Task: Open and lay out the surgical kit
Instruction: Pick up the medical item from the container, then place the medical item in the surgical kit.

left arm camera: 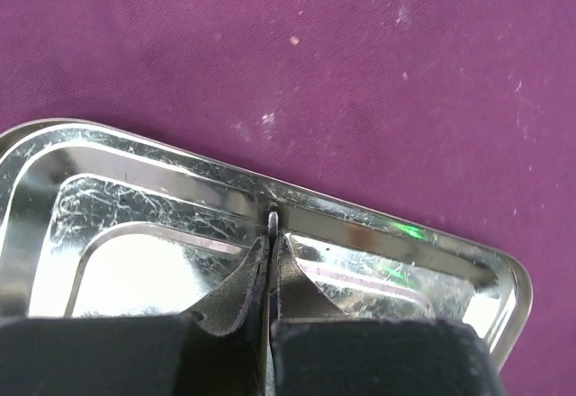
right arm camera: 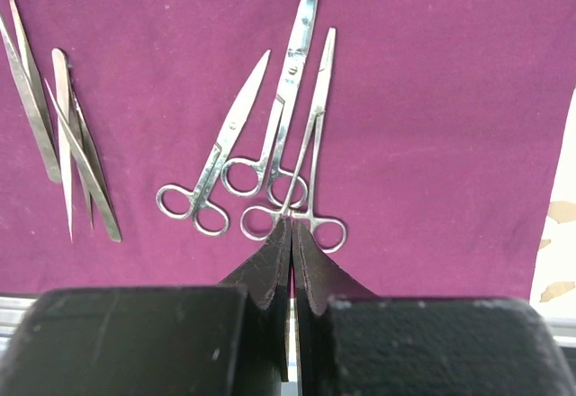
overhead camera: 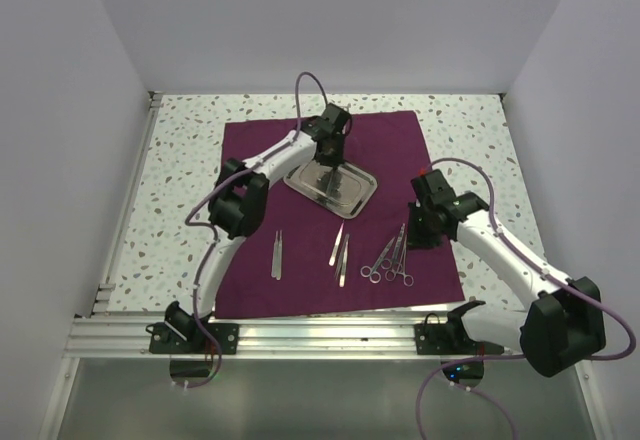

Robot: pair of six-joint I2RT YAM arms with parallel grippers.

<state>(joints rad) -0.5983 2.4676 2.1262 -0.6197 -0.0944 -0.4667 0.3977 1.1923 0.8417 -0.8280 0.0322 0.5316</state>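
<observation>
One steel tray [overhead camera: 348,193]: lies mid-far on the maroon cloth [overhead camera: 400,145], long axis slanting far-left to near-right.
Left gripper [left arm camera: 272,234]: fingers pressed together, tips against the tray's far inner wall.
Ring-handled forceps [right arm camera: 310,130]: right of the tray, tips pointing away, rings nearest.
Right gripper [right arm camera: 292,234]: fingers closed, tips over the rings; grip cannot be told.
Tweezers [overhead camera: 277,256]: left of the forceps, lying the same way.
Room: bare cloth beyond the tray's far rim; speckled table [overhead camera: 180,160] around the cloth.
</observation>
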